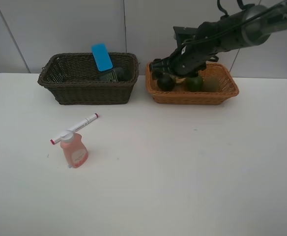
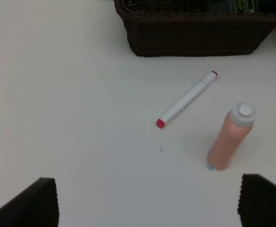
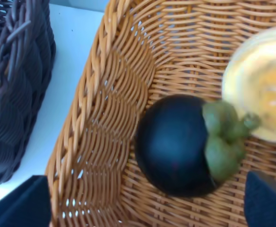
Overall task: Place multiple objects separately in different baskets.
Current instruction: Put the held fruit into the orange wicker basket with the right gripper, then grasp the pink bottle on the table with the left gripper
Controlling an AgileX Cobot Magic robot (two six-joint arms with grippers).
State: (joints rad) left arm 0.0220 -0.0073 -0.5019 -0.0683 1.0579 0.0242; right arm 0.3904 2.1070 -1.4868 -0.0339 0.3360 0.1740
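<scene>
Right end effector (image 3: 150, 201) hangs released; the mangosteen (image 3: 173, 144) lies free beneath it in the tan basket (image 3: 105, 94). Fruit looks sorted; next the left end effector (image 2: 147, 201), also released, should take the marker (image 2: 187, 99) ahead.

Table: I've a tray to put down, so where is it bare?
The table is bare across its right half and front, from the pink bottle to the right edge. The strip between the dark basket and the marker is free too. Crowded: the tan basket, holding fruit, with the right gripper over it.

White table (image 1: 183, 187), pale panelled wall (image 1: 60, 29)
</scene>
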